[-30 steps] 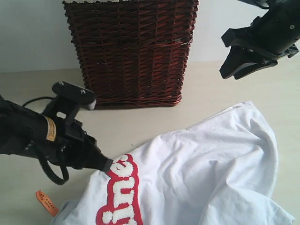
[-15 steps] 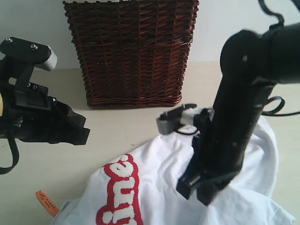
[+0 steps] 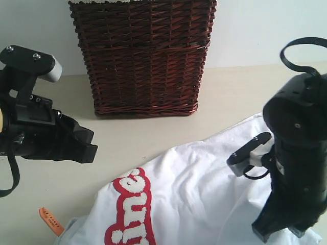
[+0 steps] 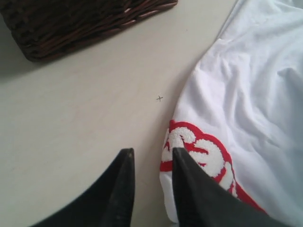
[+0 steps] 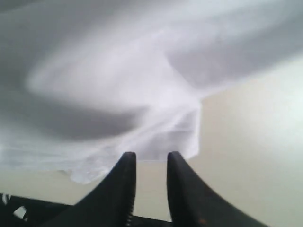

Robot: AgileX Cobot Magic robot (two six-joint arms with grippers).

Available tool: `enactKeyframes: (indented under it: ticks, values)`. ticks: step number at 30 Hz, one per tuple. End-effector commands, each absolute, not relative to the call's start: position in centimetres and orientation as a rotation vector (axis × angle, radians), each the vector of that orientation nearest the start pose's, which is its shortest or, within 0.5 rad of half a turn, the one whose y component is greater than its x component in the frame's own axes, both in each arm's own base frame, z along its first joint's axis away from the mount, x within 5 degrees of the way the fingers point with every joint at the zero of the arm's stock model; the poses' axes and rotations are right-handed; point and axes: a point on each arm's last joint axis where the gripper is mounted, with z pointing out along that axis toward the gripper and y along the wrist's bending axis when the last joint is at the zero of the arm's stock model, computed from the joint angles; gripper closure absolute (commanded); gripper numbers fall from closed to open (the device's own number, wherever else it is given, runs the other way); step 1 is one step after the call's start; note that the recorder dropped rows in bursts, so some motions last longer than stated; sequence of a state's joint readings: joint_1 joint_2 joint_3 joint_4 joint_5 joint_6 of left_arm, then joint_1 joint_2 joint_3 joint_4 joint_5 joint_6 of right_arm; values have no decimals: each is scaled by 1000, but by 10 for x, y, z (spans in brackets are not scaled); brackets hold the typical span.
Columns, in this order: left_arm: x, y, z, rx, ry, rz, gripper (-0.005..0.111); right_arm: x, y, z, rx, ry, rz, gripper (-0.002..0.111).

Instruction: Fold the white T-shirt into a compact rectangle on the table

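Observation:
The white T-shirt point(image 3: 204, 189) lies crumpled on the table point(image 3: 153, 135), its red-outlined word strip point(image 3: 130, 209) toward the left and the orange tag point(image 3: 51, 220) beside it. My left gripper point(image 3: 86, 145) hovers left of the shirt, apart from it. In the left wrist view it point(image 4: 150, 156) is open and empty, with the word strip point(image 4: 199, 153) and shirt edge beside one finger. My right gripper point(image 3: 276, 232) points down at the shirt's right lower part. In the right wrist view it point(image 5: 150, 158) is open, the shirt's hem point(image 5: 180, 137) just beyond its tips.
A dark wicker basket point(image 3: 143, 56) stands at the back of the table, also visible in the left wrist view as the basket point(image 4: 71, 23). Bare tabletop point(image 4: 85, 104) lies between basket and shirt. The right arm's cable point(image 3: 296, 51) loops above it.
The left gripper drew back from the word strip to the left and has since held still. The right arm came down over the shirt, then shifted right toward its lower edge.

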State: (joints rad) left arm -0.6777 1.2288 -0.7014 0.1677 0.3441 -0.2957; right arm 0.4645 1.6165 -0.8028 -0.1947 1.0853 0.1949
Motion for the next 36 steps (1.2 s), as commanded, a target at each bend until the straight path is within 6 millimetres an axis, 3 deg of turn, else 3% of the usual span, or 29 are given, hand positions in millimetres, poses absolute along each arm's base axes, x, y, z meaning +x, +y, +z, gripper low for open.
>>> enactKeyframes:
  ticks: [1,3,9,11,12,13,16,21,26,29,33,36]
  values:
    - [191,-147,250,605,2262,-345,77,200,70,164,-464,3151,-573,63]
    - [191,-147,249,605,2255,-350,77,195,64,154,-412,3163,-598,60]
    - [191,-146,248,607,2271,-341,77,209,65,108,-279,3262,-394,62]
    - [191,-146,248,607,2271,-341,77,206,71,102,-340,3318,-295,75]
    - [191,-146,248,607,2271,-341,77,206,73,103,-401,3327,-244,95]
    - [191,-146,248,608,2268,-342,77,209,75,108,-437,3334,-235,108]
    - [191,-146,248,607,2262,-345,77,222,80,133,-489,3285,-221,108]
    - [191,-147,249,605,2250,-353,77,238,77,210,-526,3127,-307,108]
    - [192,-147,250,604,2246,-355,77,250,92,253,-495,2990,-142,108]
    - [192,-147,250,604,2243,-357,77,256,114,255,-580,2934,-10,108]
    - [191,-147,249,611,2251,-347,77,260,148,219,-797,2987,60,106]
    - [191,-146,248,621,2266,-330,77,257,160,205,-921,3000,42,95]
